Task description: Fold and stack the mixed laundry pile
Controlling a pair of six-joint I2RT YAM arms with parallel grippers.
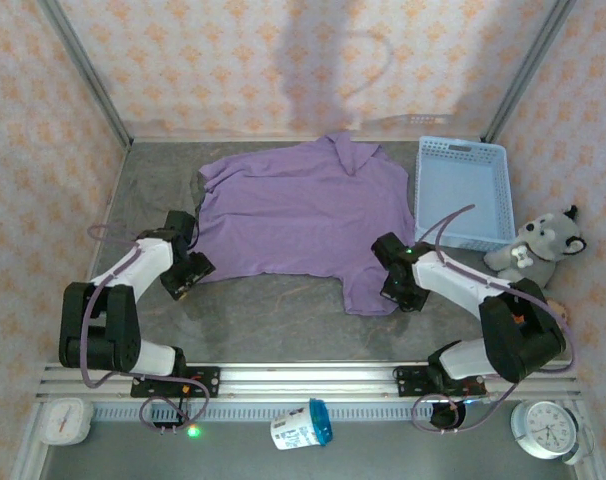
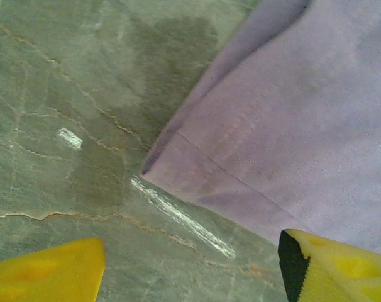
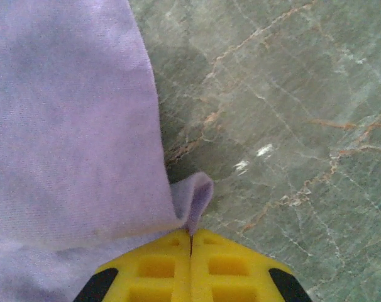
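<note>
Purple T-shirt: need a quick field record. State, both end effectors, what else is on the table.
T-shirt: purple, spread mostly flat on the table, not yet folded
left end effector: open, jaws either side of the shirt's near left hem corner, nothing gripped
right end effector: shut on a pinched fold at the shirt's near right edge
basket: light blue, right of the shirt
plush toy: grey, by the basket's near right corner
</note>
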